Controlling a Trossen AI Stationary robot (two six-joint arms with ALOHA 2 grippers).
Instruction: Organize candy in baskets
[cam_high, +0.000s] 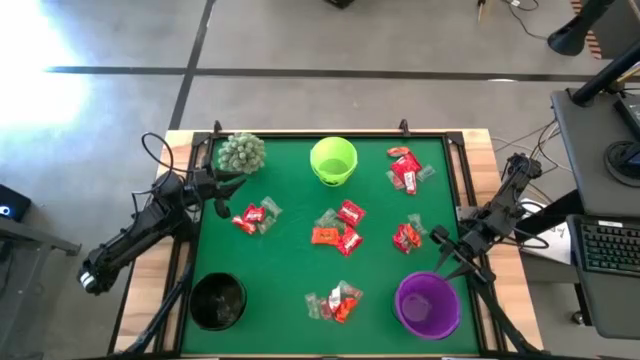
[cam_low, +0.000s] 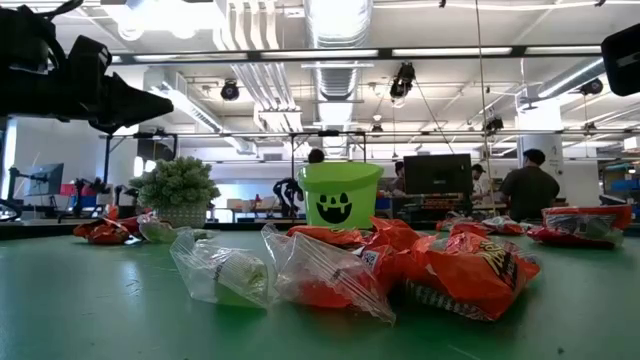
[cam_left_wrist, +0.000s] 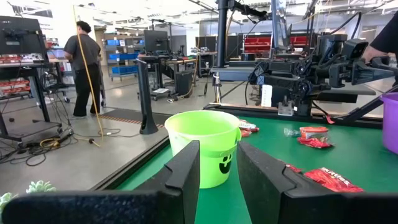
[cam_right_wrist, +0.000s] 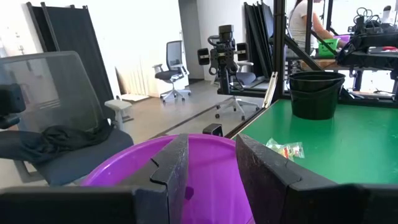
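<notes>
My left gripper (cam_high: 222, 201) hangs over the far-left part of the green table (cam_high: 290, 250), just beside the spiky plant (cam_high: 241, 152) and close to a small heap of candy (cam_high: 255, 216); its fingers (cam_left_wrist: 184, 174) stand a little apart with nothing between them, and past them I see the lime green basket (cam_left_wrist: 204, 146) with its grinning face. My right gripper (cam_high: 447, 257) hangs at the right edge of the table, right over the rim of the purple basket (cam_high: 428, 304); its fingers (cam_right_wrist: 171, 168) are parted too and grasp nothing, with the purple bowl filling the gap beneath them. The lime green basket stands at the far middle of the table, the black basket (cam_high: 218, 300) at the near left corner, the purple one at the near right. The candy lies loose on the cloth in several heaps: one at the far right (cam_high: 406, 170), one in the middle (cam_high: 339, 229), one beside the purple basket (cam_high: 408, 236), one near the front edge (cam_high: 336, 301). I cannot tell whether any sweet already lies inside a basket.
</notes>
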